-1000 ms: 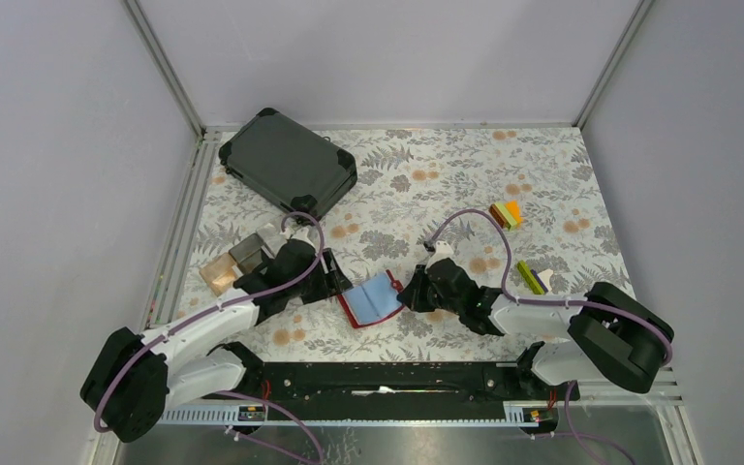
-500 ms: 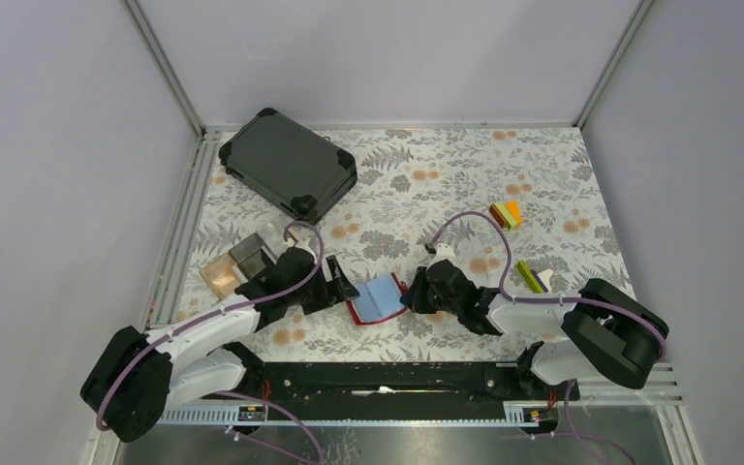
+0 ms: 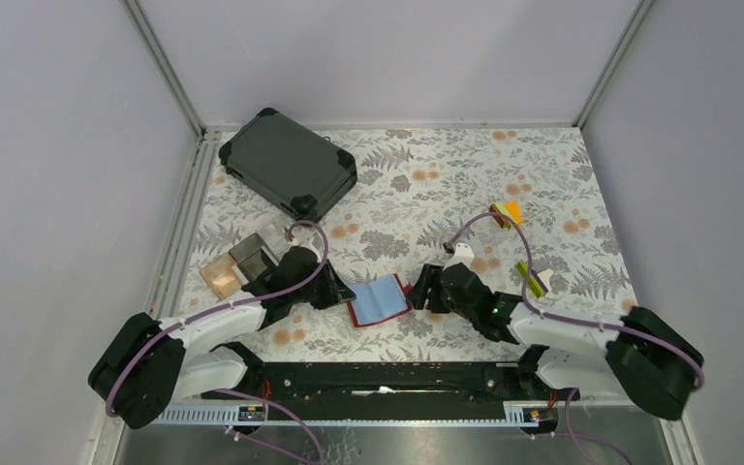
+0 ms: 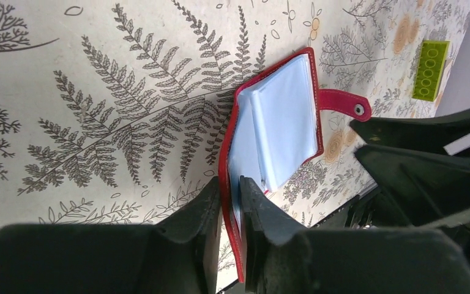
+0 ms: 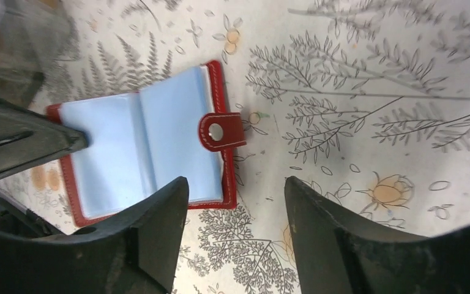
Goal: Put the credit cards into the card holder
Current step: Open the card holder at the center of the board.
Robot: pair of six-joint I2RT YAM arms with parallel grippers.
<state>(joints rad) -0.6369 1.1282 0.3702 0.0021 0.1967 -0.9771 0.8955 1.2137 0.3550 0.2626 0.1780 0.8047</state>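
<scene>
**Card holder**: lies open on the floral table, close to the near edge and about midway between the two arms. The red cover faces down and the pale blue inner leaves face up. Two leaves are spread like a book in the right wrist view. The snap tab projects at the right-hand edge. Whether a card sits inside the blue leaves cannot be told.

**Left gripper**: low over the table at the holder's left edge. The jaws are drawn almost together, with the red cover edge running between them and pinched there. From the right wrist view, one dark finger lies on top of the left blue leaf.

**Right gripper**: just beside the tab side of the holder and pointed toward it. The jaws stand wide apart with nothing held, only patterned table between them. The tab and the holder's right edge sit just ahead of the fingertips. Whether a fingertip touches the cover cannot be told.

**Surroundings:** a dark hard case sits toward the far left corner, well apart from the holder. A clear box sits just beside the left arm and shows tan and grey inside. At this size it cannot be told whether those are cards. Coloured blocks lie on the right half of the table, beyond the right arm. A green block shows past the tab in the left wrist view.
</scene>
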